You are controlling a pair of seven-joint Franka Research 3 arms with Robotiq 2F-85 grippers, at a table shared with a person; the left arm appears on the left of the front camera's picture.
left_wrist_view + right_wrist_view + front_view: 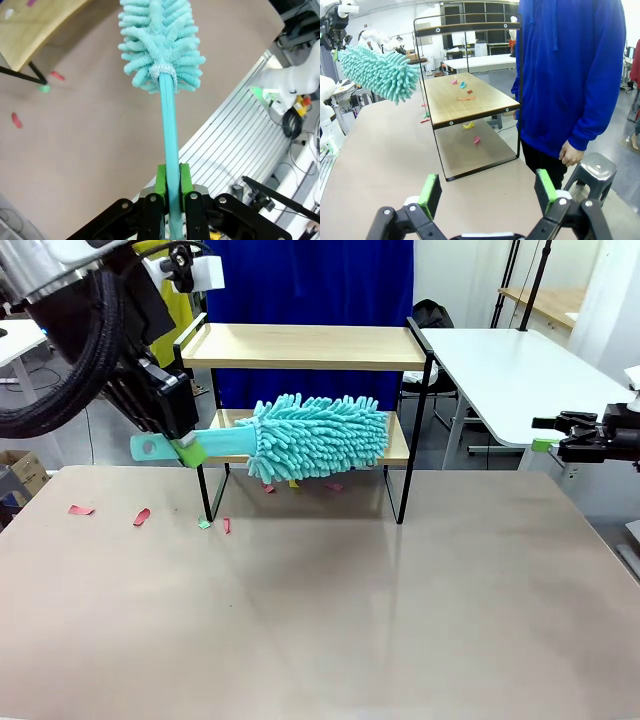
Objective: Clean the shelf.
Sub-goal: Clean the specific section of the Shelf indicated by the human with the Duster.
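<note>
1. Front view. The small two-tier shelf (300,345), two light wood boards on a thin black metal frame, stands at the far middle of the grey-brown table (320,640). The left gripper (188,450) has its green pads closed on the flat handle of a fluffy teal chenille duster (320,435). The duster's long axis runs across the table, parallel to the shelf's front edge, and its head overlaps the lower board here. Small red and green paper scraps (141,516) lie on the table near the shelf's left legs. The right gripper (545,433) hangs well off to the right.

2. Left wrist view. The left gripper (170,182) pinches the handle from both sides. The duster (160,45) head sits over bare table. A corner of the shelf (30,30) lies off to one side, apart from the head.

3. Right wrist view. The right gripper (487,192) has its jaws wide apart and holds nothing. On the shelf (490,105), the lower board carries several coloured paper scraps (467,98). The duster (380,72) hangs on our side of the frame, roughly level with the gap between the boards. A person in a blue hooded top (570,75) stands just beyond the shelf.

4. Our judgement: the left arm is nearer and holds the tool. The shelf lies to one side of the head, so the next move swings the duster round to point at the shelf and puts it head first into that gap.
</note>
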